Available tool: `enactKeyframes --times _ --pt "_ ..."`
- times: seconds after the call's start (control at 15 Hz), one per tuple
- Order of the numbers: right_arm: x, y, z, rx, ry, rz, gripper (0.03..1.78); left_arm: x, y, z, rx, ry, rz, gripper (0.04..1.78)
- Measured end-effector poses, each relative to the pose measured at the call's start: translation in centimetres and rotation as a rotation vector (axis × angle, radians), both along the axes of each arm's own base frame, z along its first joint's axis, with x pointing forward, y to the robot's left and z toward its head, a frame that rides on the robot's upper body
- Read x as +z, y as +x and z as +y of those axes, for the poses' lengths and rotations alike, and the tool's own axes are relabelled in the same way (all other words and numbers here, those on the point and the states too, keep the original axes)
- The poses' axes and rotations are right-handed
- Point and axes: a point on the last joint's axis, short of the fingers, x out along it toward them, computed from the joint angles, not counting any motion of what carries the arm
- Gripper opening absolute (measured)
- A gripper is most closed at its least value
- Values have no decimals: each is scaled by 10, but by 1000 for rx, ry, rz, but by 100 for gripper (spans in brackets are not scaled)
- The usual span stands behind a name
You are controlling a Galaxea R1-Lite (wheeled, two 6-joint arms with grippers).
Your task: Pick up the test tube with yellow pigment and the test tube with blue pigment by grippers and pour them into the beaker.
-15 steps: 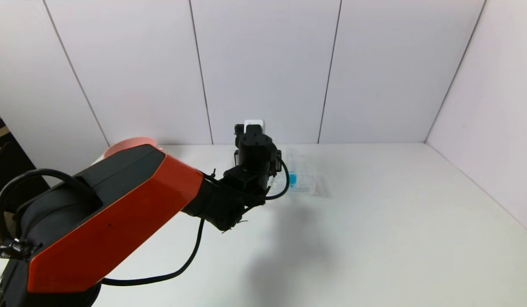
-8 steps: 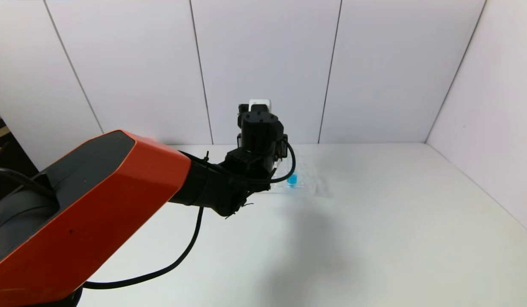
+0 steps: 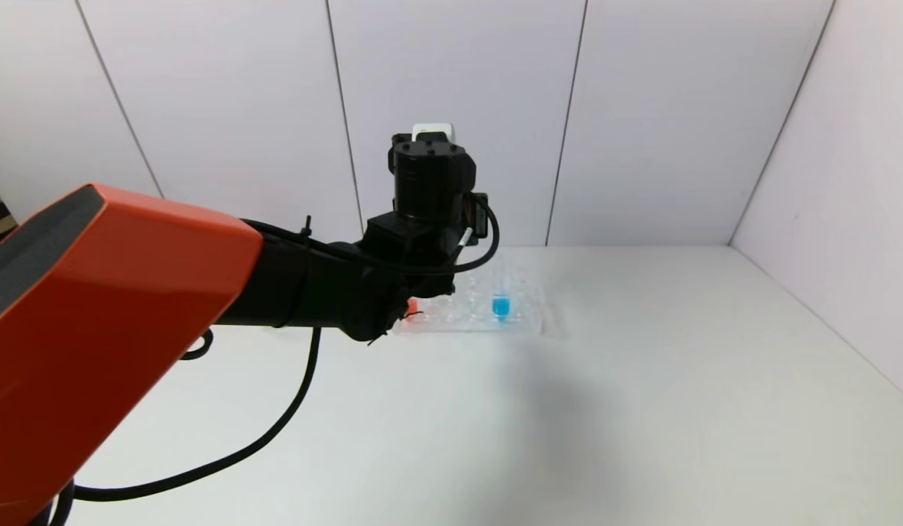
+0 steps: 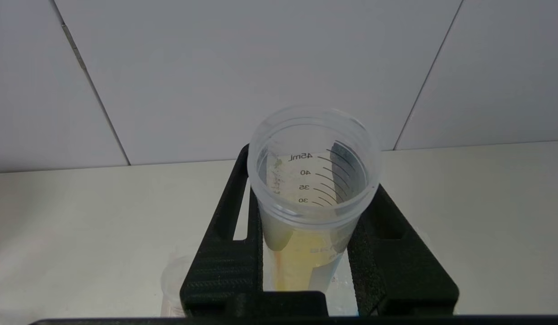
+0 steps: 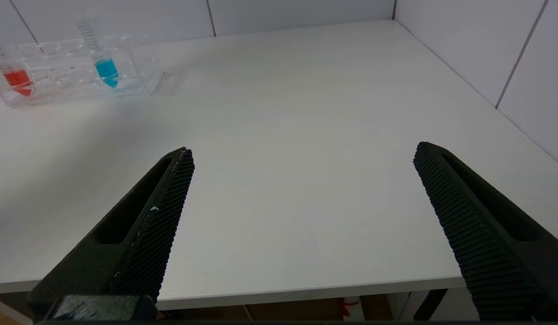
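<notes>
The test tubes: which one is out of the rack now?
The yellow tube: the left gripper is shut on it, mouth up. The blue tube and the red tube stand in the rack.

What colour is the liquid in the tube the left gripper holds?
Yellow. The test tube with yellow pigment shows best in the left wrist view.

**Looks like a lab test booth**

Plain white table (image 3: 641, 409) boxed in by white panel walls (image 3: 451, 109), with a clear rack (image 5: 80, 76) of tubes holding coloured liquid. Chemistry-bench stuff, nothing homey.
</notes>
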Motion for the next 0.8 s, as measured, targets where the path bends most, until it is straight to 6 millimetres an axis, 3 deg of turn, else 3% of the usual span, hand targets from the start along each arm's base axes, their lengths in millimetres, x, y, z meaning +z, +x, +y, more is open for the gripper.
enactKeyframes --times 0.13,0.33,0.8 --pt "0 0 0 0 0 0 177 13 -3 17 27 7 6 54" --pt "0 0 0 0 0 0 177 33 -4 61 105 13 -6 54" --pt "0 0 0 0 0 0 177 43 -16 171 221 15 9 54"
